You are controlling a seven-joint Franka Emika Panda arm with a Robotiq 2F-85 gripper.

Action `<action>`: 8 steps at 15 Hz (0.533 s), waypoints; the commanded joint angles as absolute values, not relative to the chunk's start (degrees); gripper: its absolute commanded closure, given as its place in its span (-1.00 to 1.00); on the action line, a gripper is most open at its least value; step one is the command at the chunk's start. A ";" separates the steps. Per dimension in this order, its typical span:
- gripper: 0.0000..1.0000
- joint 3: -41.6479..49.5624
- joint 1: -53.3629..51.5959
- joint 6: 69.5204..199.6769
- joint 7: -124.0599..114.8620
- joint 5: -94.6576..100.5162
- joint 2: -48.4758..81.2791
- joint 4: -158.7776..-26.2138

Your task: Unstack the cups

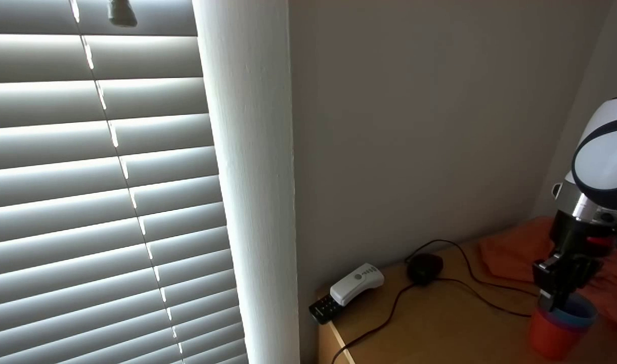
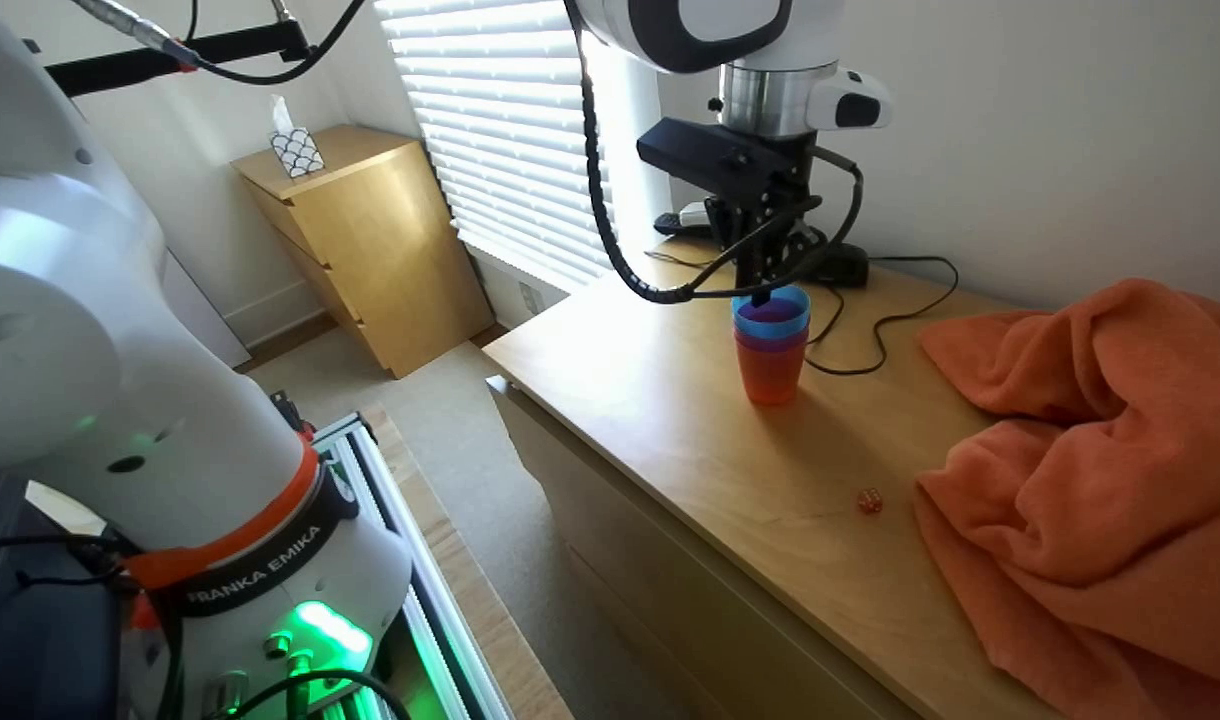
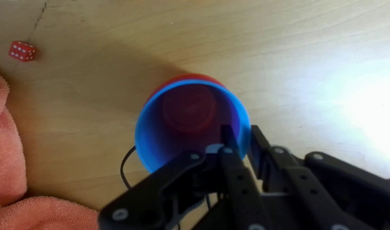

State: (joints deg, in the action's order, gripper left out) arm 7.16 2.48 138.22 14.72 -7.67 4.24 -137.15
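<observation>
A stack of nested cups stands upright on the wooden top. The blue cup (image 2: 773, 326) is innermost, with a purple cup (image 2: 770, 344) around it and a red cup (image 2: 770, 376) outermost at the bottom. The stack also shows in an exterior view, with its red cup (image 1: 554, 339) lowest, and in the wrist view, where the blue cup (image 3: 140, 127) is seen from above. My gripper (image 3: 241, 128) straddles the blue rim, one finger inside the cup and one outside. The fingers are narrowly parted, with a visible gap between the inner finger and the wall.
An orange towel (image 2: 1100, 480) lies beside the cups. A small red die (image 2: 870, 500) sits near the towel. Black cables (image 1: 470, 288) and a black device (image 1: 425, 268) lie behind the stack. A white remote (image 1: 356, 284) rests on a black remote (image 1: 324, 308) near the wall.
</observation>
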 commanded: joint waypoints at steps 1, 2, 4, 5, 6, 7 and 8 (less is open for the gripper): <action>1.00 6.33 3.49 138.74 11.20 -4.41 4.07 -137.19; 1.00 6.34 3.48 138.66 10.38 -3.61 3.78 -137.24; 0.98 6.43 3.34 137.58 7.21 0.12 2.44 -137.61; 0.98 6.38 3.28 137.23 6.15 1.28 2.05 -137.78; 0.98 6.47 3.19 137.11 3.82 3.37 1.90 -137.77; 0.99 6.43 3.18 136.57 2.67 4.37 1.98 -137.54; 0.98 6.15 3.24 135.94 3.81 3.91 2.53 -137.03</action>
